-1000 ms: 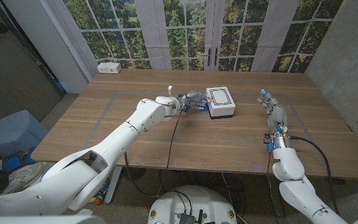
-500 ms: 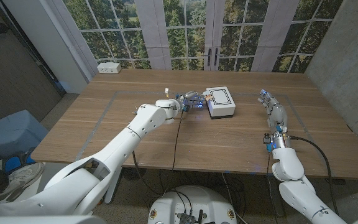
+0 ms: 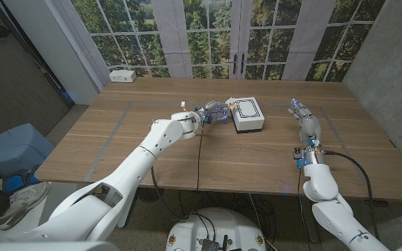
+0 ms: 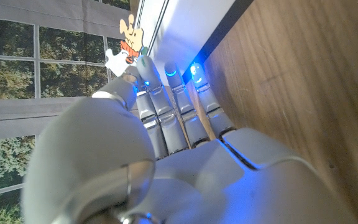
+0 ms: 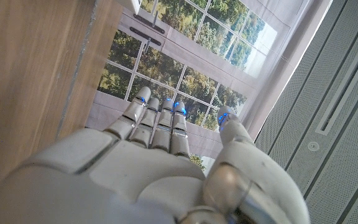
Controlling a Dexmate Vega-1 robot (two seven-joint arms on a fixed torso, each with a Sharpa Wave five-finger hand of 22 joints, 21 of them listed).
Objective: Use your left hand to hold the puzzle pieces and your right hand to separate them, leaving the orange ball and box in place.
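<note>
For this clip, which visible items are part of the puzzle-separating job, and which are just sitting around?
Job items:
- puzzle pieces, by the left hand's fingertips
- left hand, reaching beside the white box
- right hand, waiting with nothing in it
- white box, to be left in place

Just around:
- white power strip at the table's far left corner
</note>
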